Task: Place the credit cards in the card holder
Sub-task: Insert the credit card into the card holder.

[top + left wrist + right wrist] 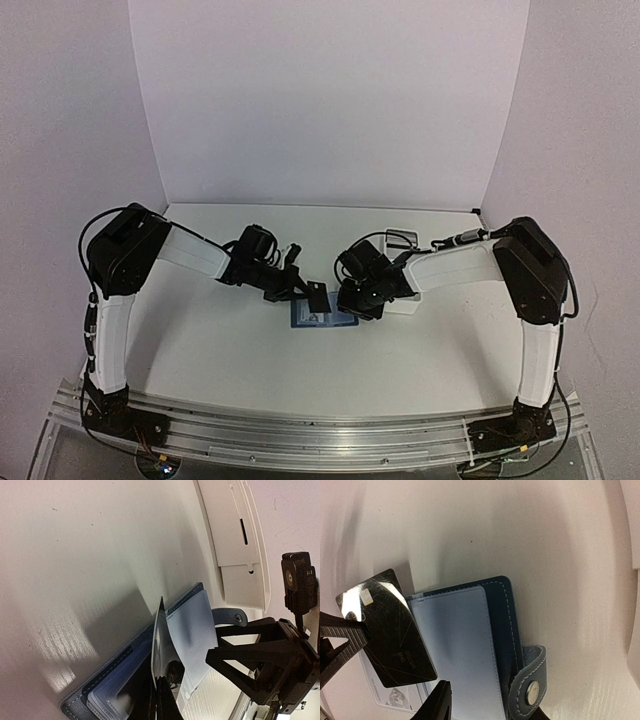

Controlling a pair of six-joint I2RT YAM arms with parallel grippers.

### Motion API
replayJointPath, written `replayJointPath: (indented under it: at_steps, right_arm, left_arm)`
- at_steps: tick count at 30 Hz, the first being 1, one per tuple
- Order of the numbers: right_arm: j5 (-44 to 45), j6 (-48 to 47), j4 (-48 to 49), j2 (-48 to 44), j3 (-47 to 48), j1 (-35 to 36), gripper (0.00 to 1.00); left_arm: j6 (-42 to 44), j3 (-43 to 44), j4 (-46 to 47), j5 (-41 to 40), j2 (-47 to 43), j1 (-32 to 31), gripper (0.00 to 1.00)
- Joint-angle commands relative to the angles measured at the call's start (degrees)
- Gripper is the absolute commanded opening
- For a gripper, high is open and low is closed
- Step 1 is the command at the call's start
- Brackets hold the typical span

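Lying open and flat on the table (250, 360), the single card holder (460, 645) shows its light-blue slot panel face up. Dark-blue stitched edging runs round the panel, and one snap tab (531, 690) sticks out at the end.

Two credit cards are in view. The dark card (390, 635) hangs tilted just above the holder's other half, one corner raised. It is pinched at its edge by the left gripper (305, 290), whose jaws are pressed together on it. The pale card (387, 697) lies flat beside the light-blue panel, mostly covered by the dark card. Whether it sits in a slot cannot be told.

The right gripper (352, 305) is down at the holder's tab end with its jaws partly apart. One finger is over the panel and the other is by the tab, and whether they clamp the holder cannot be told.

One long white tray (235, 540) rests on the table beyond the holder, near it but apart. In the top view the right arm partly hides the tray.
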Motion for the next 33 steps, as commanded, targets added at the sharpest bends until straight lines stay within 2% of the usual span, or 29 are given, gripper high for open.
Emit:
replayJointPath:
  at_steps: [1,11,19,21,26,33]
  right_arm:
    - [-3.5,1.1,-1.6,1.8,-2.2,0.1,0.36]
    - [-3.9,1.3,-1.3,1.9,-2.3,0.1,0.36]
    - [-4.2,1.4,-0.8,1.9,-2.4,0.2,0.36]
    - [-4.2,1.4,-0.8,1.9,-2.5,0.1,0.36]
    - [-4.0,1.6,-0.5,1.3,-3.5,0.1,0.36]
    - [-3.9,1.7,-0.4,1.2,-3.6,0.2,0.35]
  left_arm:
    - [-0.2,0.1,1.6,-2.0,-1.1,0.8,0.0]
    - [-4.4,-2.7,4.7,1.0,0.1,-0.8,0.0]
    - [-3.2,-5.0,2.9,2.5,-1.9,-0.8,0.0]
    - [-2.6,-5.2,2.6,2.3,-2.2,-0.7,0.0]
    - [6.2,-3.5,1.9,-6.2,-4.1,0.1,0.0]
    - [8.9,-2.7,6.1,-7.1,-4.5,-0.4,0.0]
